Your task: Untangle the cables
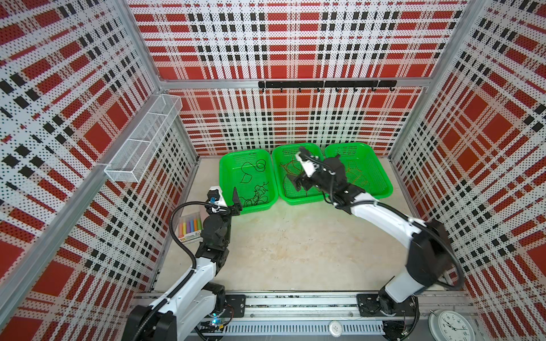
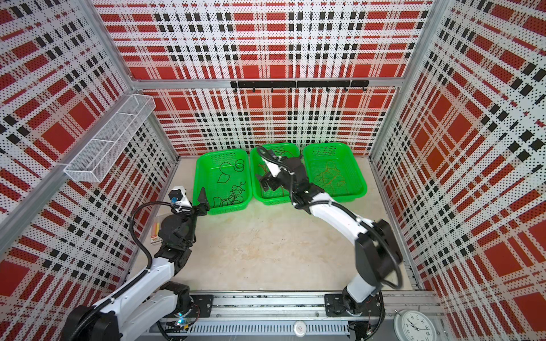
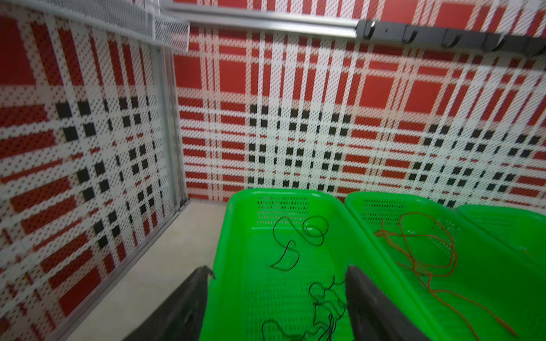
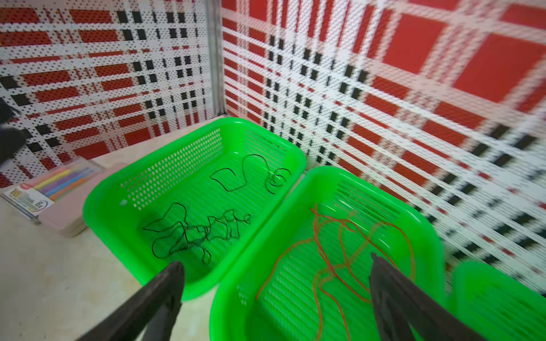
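I am hovering the left gripper (image 3: 277,270) and right gripper (image 4: 274,259), both jaws apart and empty, over baskets (image 1: 245,153) holding black cables (image 4: 193,236) and red cables (image 4: 326,265); probably best pinching one knotted black strand, lifting slowly.

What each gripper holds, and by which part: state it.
Nothing held. Left gripper open by the thin black cables; right gripper open above the thin red cables.

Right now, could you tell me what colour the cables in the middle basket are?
Red; the cables in the middle basket show best in the right wrist view.
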`<state>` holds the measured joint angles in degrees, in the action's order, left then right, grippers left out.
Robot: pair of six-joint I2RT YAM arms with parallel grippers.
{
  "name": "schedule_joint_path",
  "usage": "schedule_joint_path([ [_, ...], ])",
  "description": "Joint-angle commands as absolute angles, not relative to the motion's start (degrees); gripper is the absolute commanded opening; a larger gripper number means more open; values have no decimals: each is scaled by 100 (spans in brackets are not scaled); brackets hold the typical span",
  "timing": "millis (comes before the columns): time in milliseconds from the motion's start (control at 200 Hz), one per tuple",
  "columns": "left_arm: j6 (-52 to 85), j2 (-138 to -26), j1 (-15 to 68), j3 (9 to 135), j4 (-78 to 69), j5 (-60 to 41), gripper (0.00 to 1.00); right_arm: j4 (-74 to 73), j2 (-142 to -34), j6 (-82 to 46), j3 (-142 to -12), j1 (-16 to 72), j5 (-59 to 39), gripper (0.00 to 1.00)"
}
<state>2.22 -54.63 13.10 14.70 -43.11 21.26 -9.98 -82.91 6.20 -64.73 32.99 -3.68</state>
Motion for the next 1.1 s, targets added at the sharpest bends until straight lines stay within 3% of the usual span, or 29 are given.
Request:
schedule_joint_path([
  [0,293,-5657,1275,1109,-5229,2810,75,-1614,-6951,314,-5285,2905,486,100],
  [140,75,-6068,1231,419,-6642,2957,79,-1236,-5562,47,-3674,2039,1000,100],
  [296,-210,-7096,1004,379,-7648,2265,79,-2019,-4870,-312,-1889,813,1463,100],
  [456,-435,-8065,750,308,-8792,1936,81,-4681,-5800,-335,-589,272,1223,100],
  [611,-8,-9303,227,68,-10532,1415,84,-6678,-7338,-150,-677,24,326,100],
  [726,107,-8983,6,442,-9331,1076,86,-6922,-8167,-641,-1055,-378,-708,100],
  [847,104,-9077,11,500,-9415,933,89,-8752,-9314,-474,-863,-345,-1182,100],
  [1092,39,-9017,-47,1144,-8114,539,91,-7024,-9023,-417,-1500,-338,-1120,100],
])
